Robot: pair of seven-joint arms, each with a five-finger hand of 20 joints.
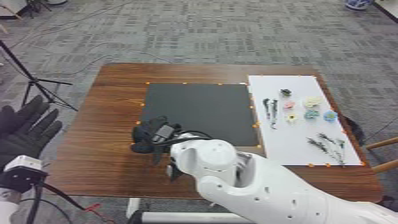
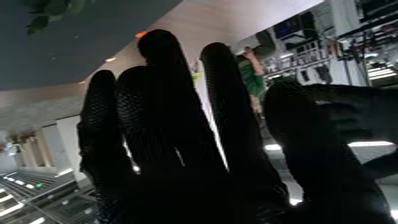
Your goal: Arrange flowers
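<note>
1. Hovering over the black mat's (image 1: 200, 102) near-left corner, the right hand (image 1: 149, 134) has its fingers straight and parted, with nothing held; the flowers lie well apart, to its right.
2. Off the left edge of the surface (image 1: 98, 155), the left hand (image 1: 22, 132) is spread open, holding nothing.
3. Thin, feathery green sprigs (image 1: 329, 148) fan out at the near end of the smooth white sheet (image 1: 298, 142), towards its right edge.
4. Beyond them, rounded, ruffled blooms cluster: yellow (image 1: 290, 118), blue-green (image 1: 311, 114), blue (image 1: 330, 116), pink (image 1: 289, 105), cream (image 1: 312, 101) and, farthest, a dark one (image 1: 285, 92).
5. Slim dark stems (image 1: 274, 111) lie along the sheet's left edge.
6. Green leaves (image 2: 40, 22) show against the mat in the right wrist view, past the fingertips.
7. Orange markers (image 1: 185, 83) dot the mat's edges; brown wood grain runs from its left side to the surface's left edge, leaving sideways room.
</note>
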